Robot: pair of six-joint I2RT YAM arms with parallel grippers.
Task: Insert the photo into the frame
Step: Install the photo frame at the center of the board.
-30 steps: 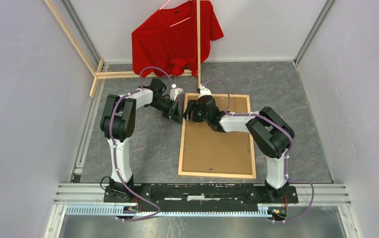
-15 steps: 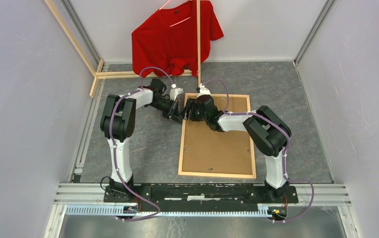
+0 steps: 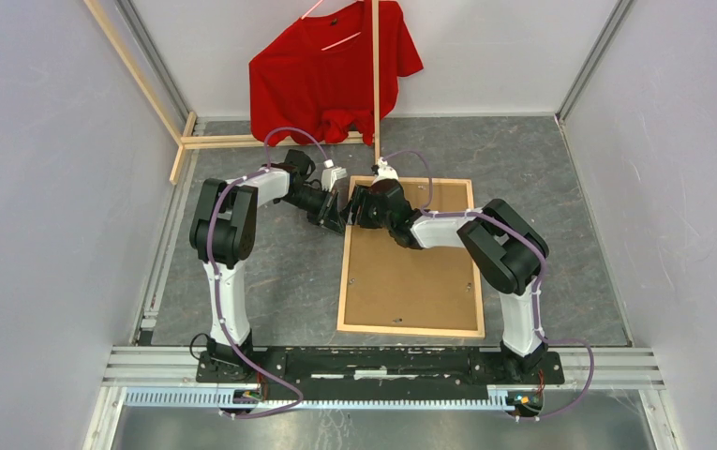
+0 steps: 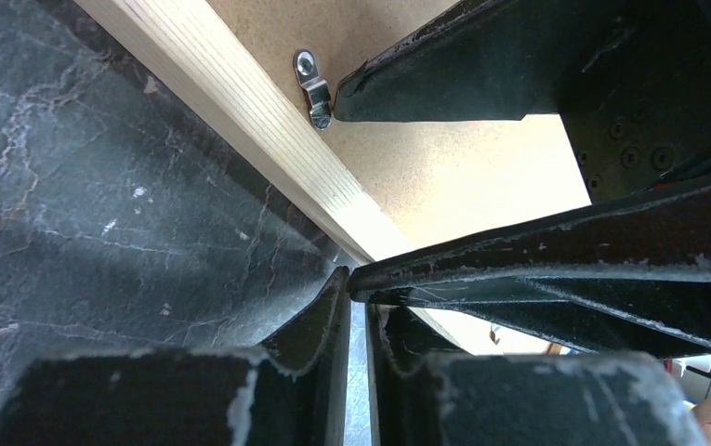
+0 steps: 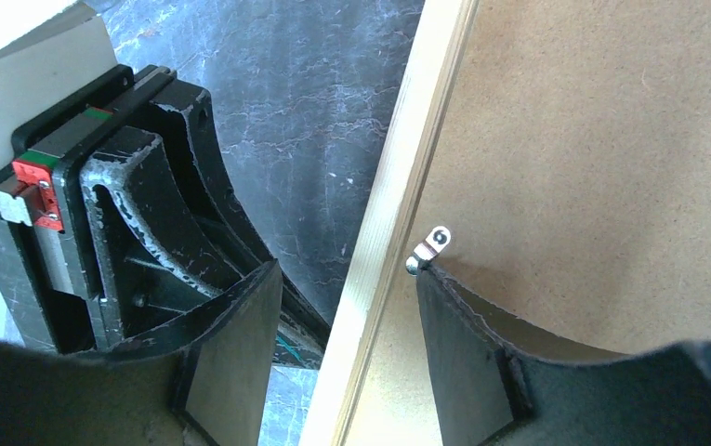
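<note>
Top external, frame (image 3: 410, 330) holding backing board (image 3: 410, 277), left tool (image 4: 359, 283) pressed together, right tool (image 5: 347, 269) spread

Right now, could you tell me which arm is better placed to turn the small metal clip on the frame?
Right. The right hand, open, straddles the frame's rail with one fingertip at the clip; the left hand is shut, outside the frame.

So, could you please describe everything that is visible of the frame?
The frame lies flat, back side up, on the dark table. It has thin light-wood rails around a brown backing board, which carries small metal clips. The open right gripper straddles its left rail near the far corner, with one finger at a clip. The shut left gripper meets that rail's outer edge.
</note>
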